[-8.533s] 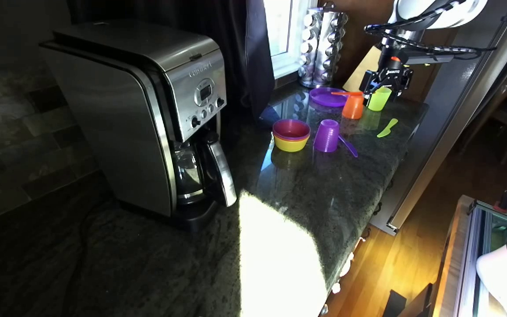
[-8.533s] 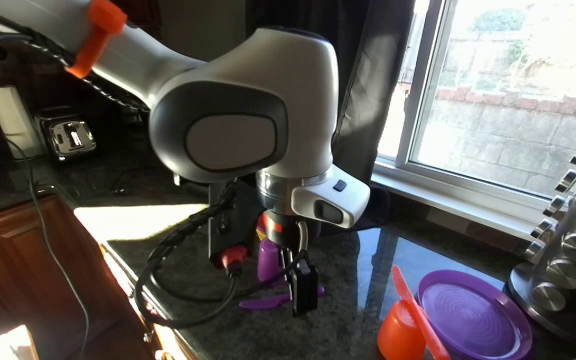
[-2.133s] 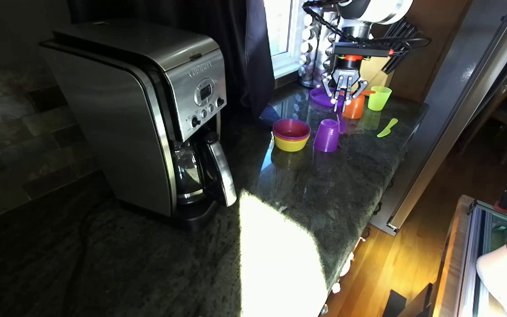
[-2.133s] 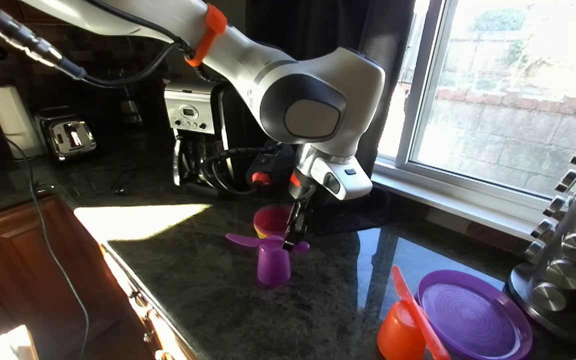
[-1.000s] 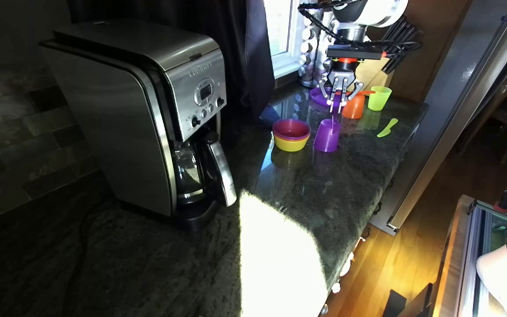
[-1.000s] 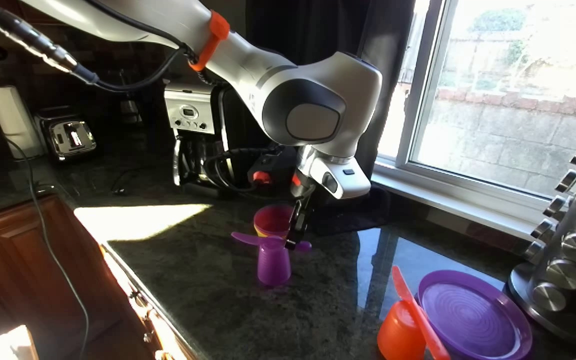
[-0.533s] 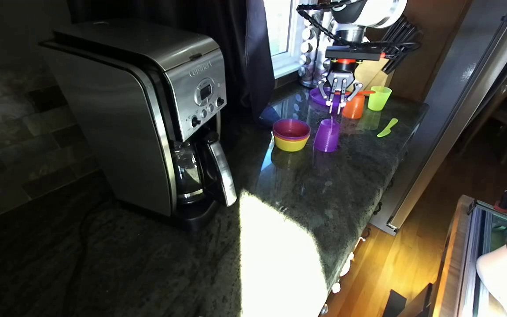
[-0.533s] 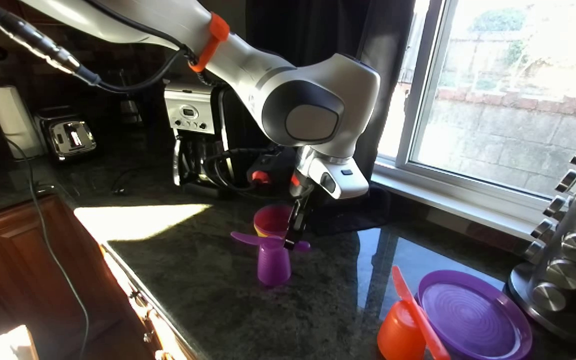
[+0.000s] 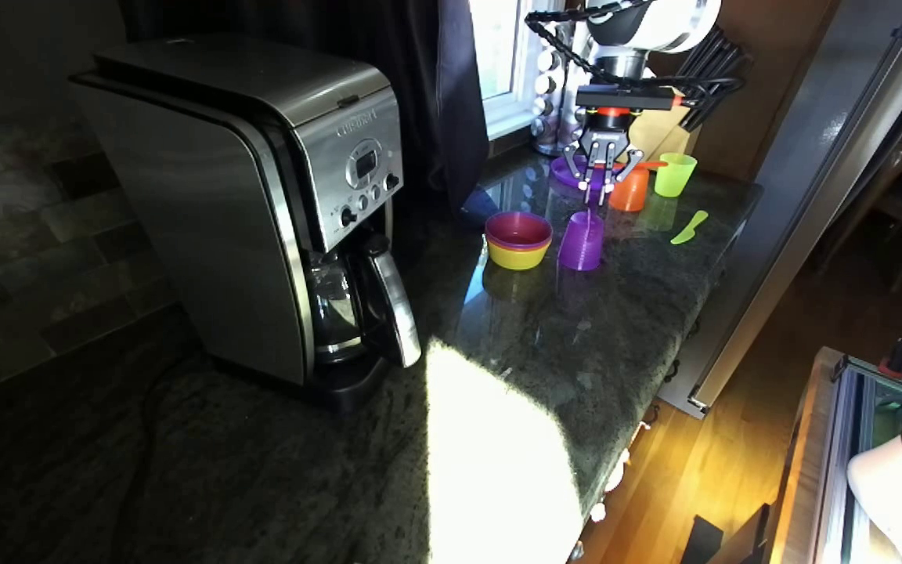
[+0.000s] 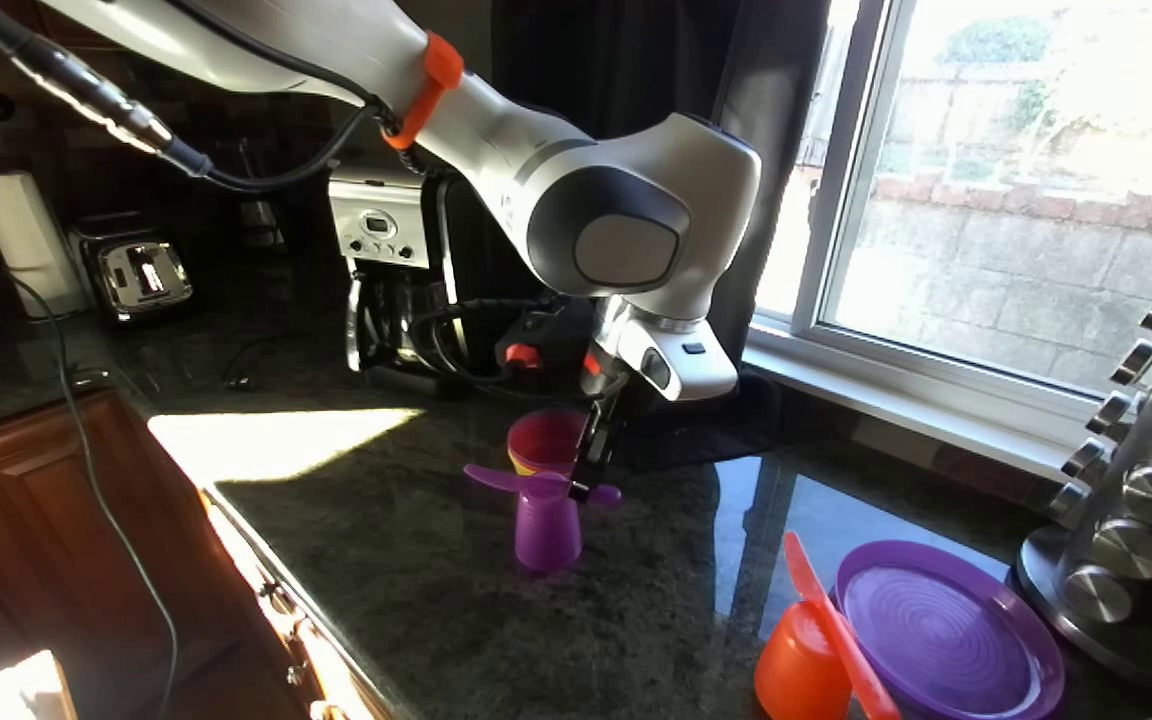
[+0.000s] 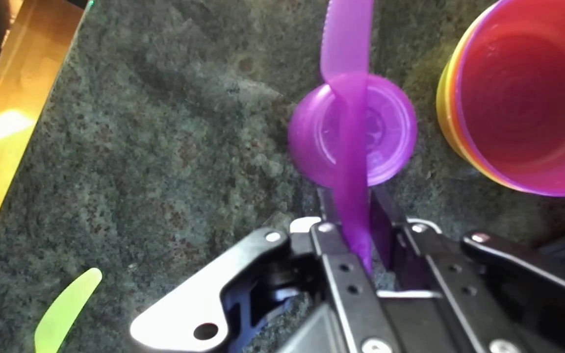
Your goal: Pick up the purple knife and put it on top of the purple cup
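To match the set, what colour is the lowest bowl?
The lowest bowl is yellow, seen best in an exterior view.

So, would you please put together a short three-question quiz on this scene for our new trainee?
1. Multiple choice: what does the black-and-silver gripper hold?
A) a lime-green plastic knife
B) a thin purple plastic knife
C) an orange plastic knife
2. True or false: the tapered purple plastic cup stands mouth down.
3. Short answer: in an exterior view, what colour is the lowest bowl in the stack of round plastic bowls beside that cup?

Key:
1. B; its handle sits in the gripper and it reaches over the cup.
2. True; the narrower closed base is on top.
3. Yellow.
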